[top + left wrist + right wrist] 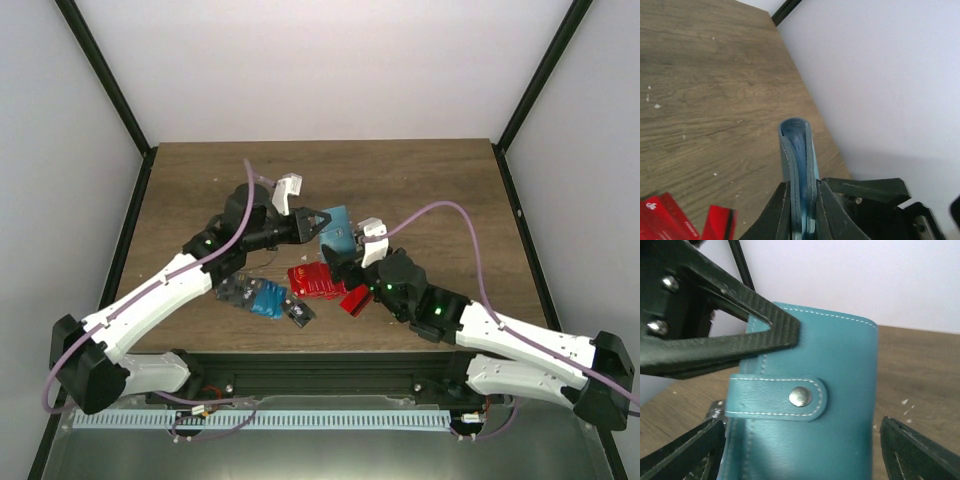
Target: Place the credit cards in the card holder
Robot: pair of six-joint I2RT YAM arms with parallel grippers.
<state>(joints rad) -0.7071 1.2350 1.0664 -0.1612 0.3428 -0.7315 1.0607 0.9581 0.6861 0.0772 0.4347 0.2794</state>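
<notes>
Two claws met at the card holder (335,228), lifted above the table (420,180): left claw (318,220) pinched its edge, right claw (345,255) gaped around it. Snap strap fastened; a slipping pinch might have dropped it onto the credit cards (318,280).

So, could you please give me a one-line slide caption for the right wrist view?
Left gripper pinches the teal card holder, strap snapped shut, between the right gripper's open fingers.
</notes>
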